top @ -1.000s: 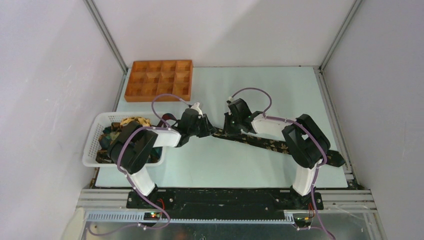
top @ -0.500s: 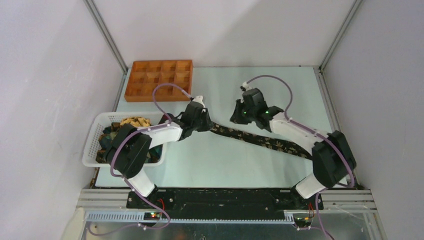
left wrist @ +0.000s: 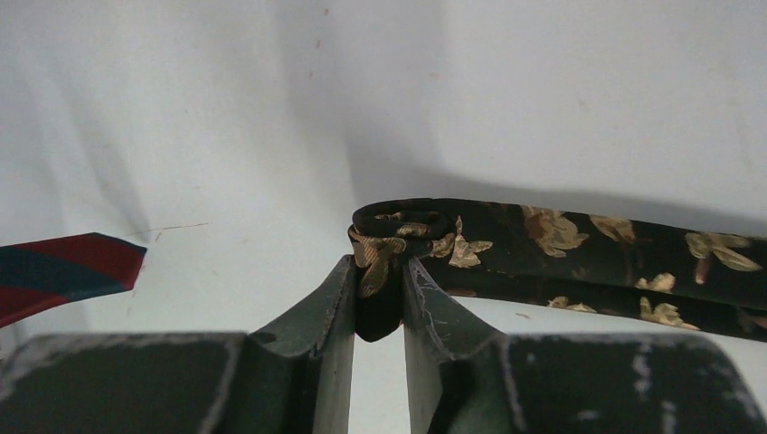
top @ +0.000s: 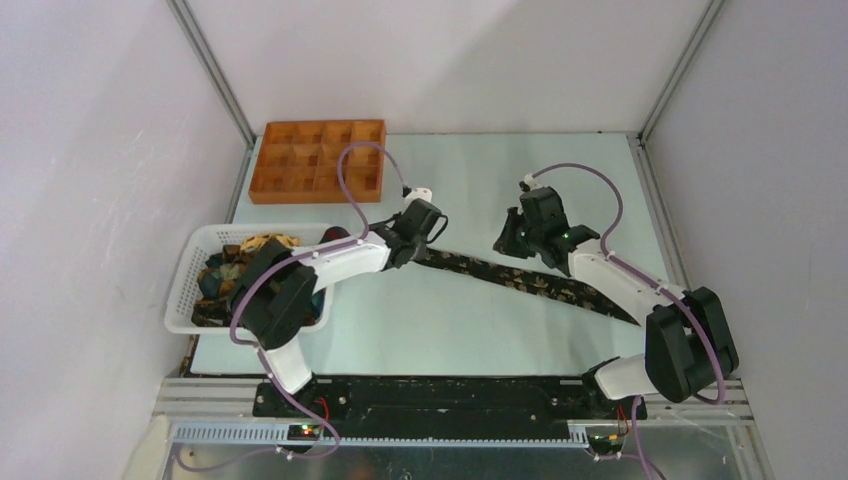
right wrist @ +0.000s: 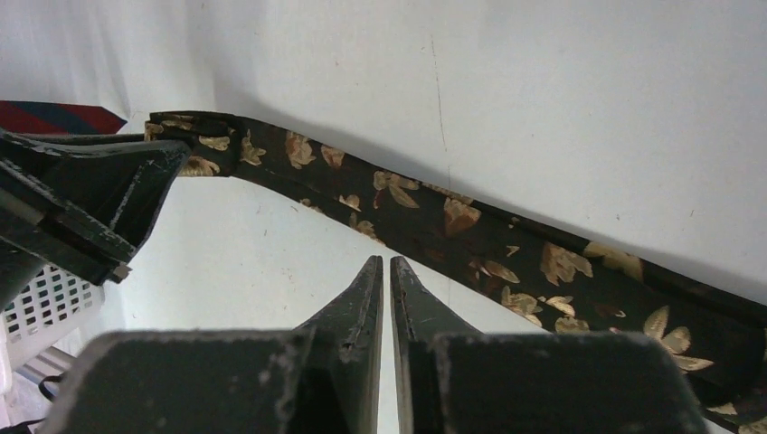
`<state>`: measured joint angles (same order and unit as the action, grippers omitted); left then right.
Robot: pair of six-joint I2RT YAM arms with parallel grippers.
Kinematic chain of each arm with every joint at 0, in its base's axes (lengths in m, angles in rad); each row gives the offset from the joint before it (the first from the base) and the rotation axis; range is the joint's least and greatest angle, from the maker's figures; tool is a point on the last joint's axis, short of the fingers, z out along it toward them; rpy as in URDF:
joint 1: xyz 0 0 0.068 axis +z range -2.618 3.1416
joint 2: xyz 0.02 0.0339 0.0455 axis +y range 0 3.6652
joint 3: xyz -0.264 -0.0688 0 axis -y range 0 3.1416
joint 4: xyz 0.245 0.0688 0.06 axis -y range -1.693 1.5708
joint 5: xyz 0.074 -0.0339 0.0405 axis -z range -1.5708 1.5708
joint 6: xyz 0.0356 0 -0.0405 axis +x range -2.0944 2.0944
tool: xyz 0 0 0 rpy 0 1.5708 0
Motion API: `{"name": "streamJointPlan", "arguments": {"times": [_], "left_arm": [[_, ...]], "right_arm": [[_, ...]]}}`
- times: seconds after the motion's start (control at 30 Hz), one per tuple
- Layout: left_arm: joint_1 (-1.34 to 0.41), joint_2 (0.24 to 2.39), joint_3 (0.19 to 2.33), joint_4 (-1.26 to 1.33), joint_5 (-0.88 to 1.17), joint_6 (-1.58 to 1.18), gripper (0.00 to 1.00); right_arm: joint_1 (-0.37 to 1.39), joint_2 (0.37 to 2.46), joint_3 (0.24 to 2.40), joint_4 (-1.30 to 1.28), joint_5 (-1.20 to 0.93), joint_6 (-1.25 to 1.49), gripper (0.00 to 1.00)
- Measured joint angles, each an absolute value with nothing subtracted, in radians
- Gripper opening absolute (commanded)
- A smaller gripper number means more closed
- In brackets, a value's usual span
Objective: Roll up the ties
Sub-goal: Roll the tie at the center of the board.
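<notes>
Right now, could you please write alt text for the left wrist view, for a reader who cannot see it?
The left gripper pinches the curled end of a dark tie with gold leaf print, whose length runs off to the right across the white table. A strip of red and blue fabric pokes in at the left edge.

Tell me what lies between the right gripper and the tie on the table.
Nothing but bare table, as the right wrist view shows; the right gripper is off the tie.
</notes>
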<state>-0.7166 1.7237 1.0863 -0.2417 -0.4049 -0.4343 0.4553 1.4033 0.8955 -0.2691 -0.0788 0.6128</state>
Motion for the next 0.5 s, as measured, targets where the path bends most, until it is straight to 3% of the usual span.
{"name": "streamJointPlan", "arguments": {"times": [0.5], "left_arm": [[-0.788, 1.862, 1.222, -0.373, -0.659, -0.335, 0.26]], "right_arm": [[0.452, 1.397, 0.887, -0.266, -0.083, 0.613, 0.09]]}}
